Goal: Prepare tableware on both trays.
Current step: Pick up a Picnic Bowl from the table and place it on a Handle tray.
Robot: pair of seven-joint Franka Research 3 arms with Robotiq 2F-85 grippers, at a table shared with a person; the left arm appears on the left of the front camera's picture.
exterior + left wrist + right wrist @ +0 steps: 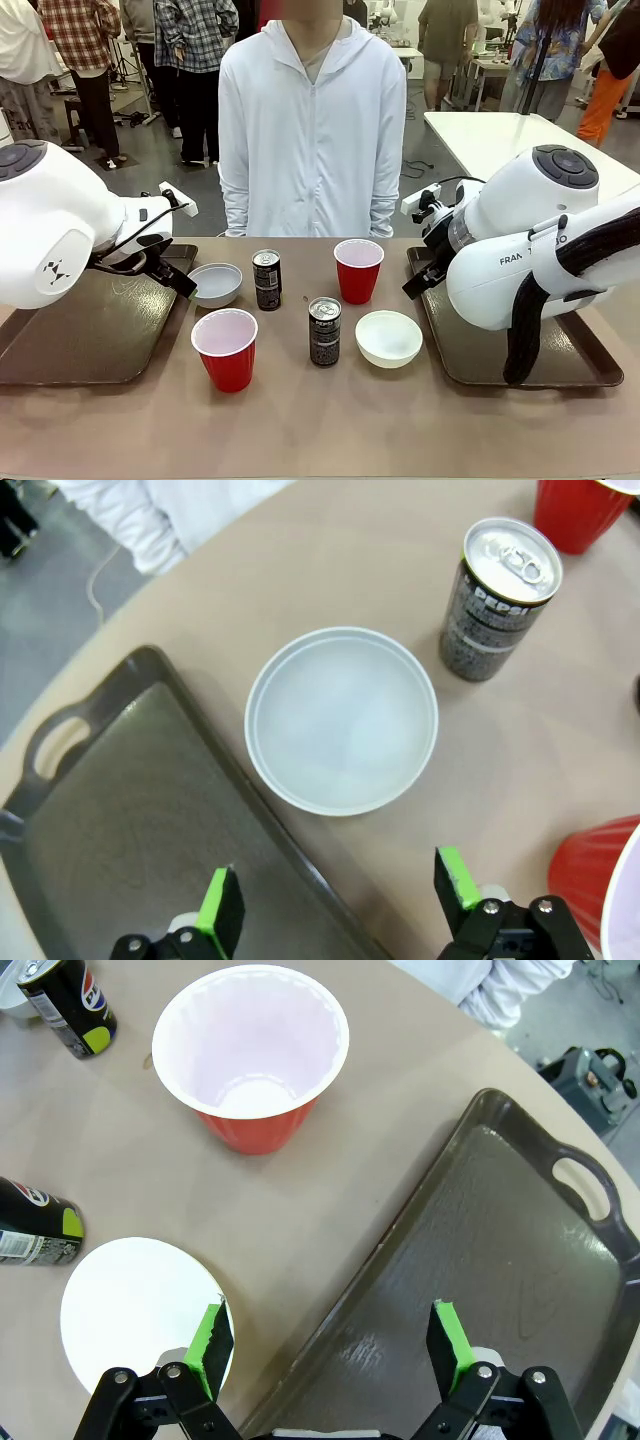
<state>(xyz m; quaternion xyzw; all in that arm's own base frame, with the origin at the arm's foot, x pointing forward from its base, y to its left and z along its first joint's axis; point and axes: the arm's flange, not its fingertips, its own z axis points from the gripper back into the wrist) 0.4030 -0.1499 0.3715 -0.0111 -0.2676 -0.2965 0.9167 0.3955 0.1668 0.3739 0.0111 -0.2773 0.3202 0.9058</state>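
Tan tabletop (320, 430) bears a small round white bowl (340, 720), empty and upright, just beside a dark brown rectangular plastic tray (120, 810). Near the bowl, the left gripper (335, 875) gapes wide and empty; the right gripper (330, 1320), well apart from it, likewise.

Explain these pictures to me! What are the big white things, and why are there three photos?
The white things are two robot arms: the left arm and the right arm. One photo looks across the table at a person. The others come from wrist cameras, looking past the left pincer at a white bowl, and past the right pincer at a brown tray. Both pincers are open, holding nothing. On the table stand the near cup, far cup, near can and far can.
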